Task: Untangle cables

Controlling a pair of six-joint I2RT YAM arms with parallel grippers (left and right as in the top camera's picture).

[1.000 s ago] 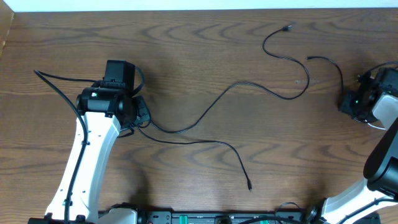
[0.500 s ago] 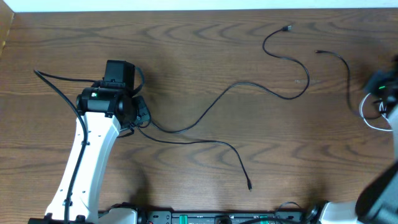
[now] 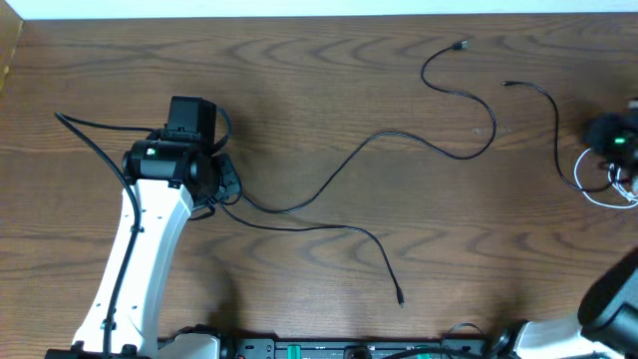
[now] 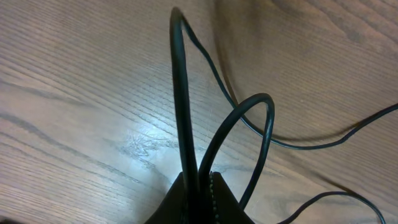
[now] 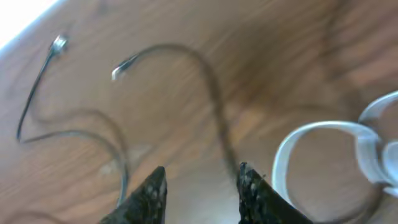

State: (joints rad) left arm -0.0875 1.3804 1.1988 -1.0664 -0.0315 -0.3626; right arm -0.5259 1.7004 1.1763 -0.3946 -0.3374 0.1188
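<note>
My left gripper (image 3: 225, 186) is shut on a black cable (image 4: 181, 93); two strands of its loop pass between the jaws (image 4: 200, 182). In the overhead view a long black cable (image 3: 379, 136) runs from there to a plug at the far right-centre (image 3: 462, 44). A second black cable (image 3: 374, 239) ends in a plug near the front (image 3: 400, 299). A shorter black cable (image 3: 551, 110) and a white cable (image 3: 596, 191) lie by my right gripper (image 3: 610, 136). In the right wrist view that gripper (image 5: 202, 180) is open, the short black cable (image 5: 214, 93) passes just by its right finger, and the white cable's loop (image 5: 311, 132) lies to the right.
A thick black robot cord (image 3: 95, 140) runs along the left arm (image 3: 150, 239). The wooden table's far edge (image 3: 319, 16) meets a white strip at the top. The right arm's base (image 3: 613, 289) fills the lower right corner.
My right gripper has moved right toward the table's right edge, and the short black cable has shifted right with it. The white cable now shows. The left arm has not moved.
</note>
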